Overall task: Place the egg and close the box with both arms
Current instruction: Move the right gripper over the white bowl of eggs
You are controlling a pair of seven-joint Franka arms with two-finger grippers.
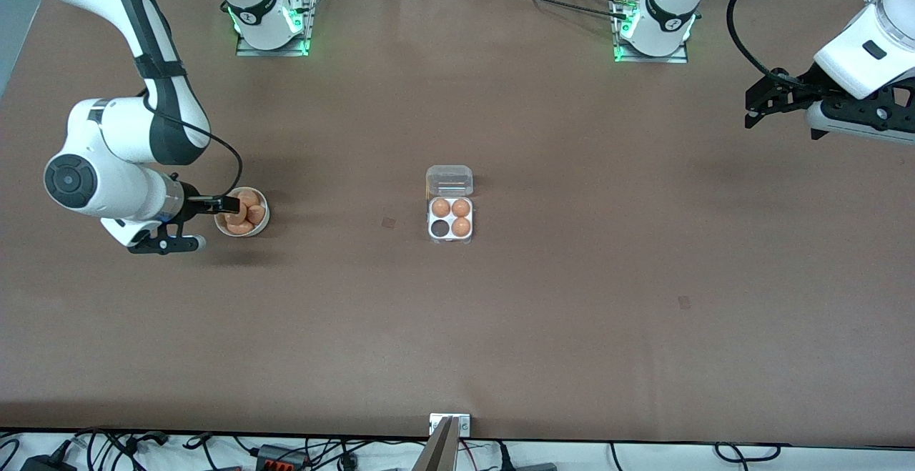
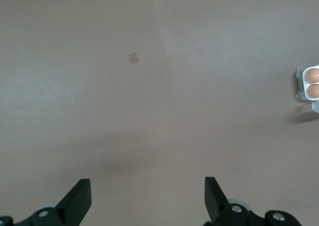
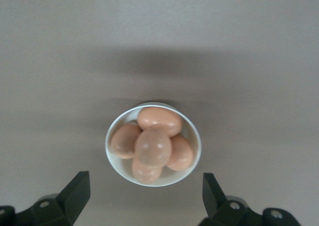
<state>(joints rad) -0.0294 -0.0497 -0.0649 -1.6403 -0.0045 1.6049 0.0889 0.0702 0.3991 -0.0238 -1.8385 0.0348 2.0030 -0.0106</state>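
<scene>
Front view: we see the small clear-plastic four-cell egg box (image 1: 450, 221) mid-bench, lid (image 1: 449, 181) hinged back, three orange-brown eggs seated and one cell (image 1: 438, 228) bare, so we judge one egg and the closing remain; the right gripper (image 1: 230, 204) hangs over the round white bowl of eggs (image 1: 242, 211) toward the right arm's end, and the left gripper (image 1: 758, 103) waits up near the left arm's end. Left wrist view: left gripper (image 2: 148, 196) fingers spread wide, empty over bare brown bench (image 2: 149, 86), box (image 2: 310, 82) at frame edge. Right wrist view: right gripper (image 3: 145, 196) wide open, holding nothing, above the bowl (image 3: 153, 144), topmost egg (image 3: 153, 146) the likely pick; we read no writing or labels anywhere.
</scene>
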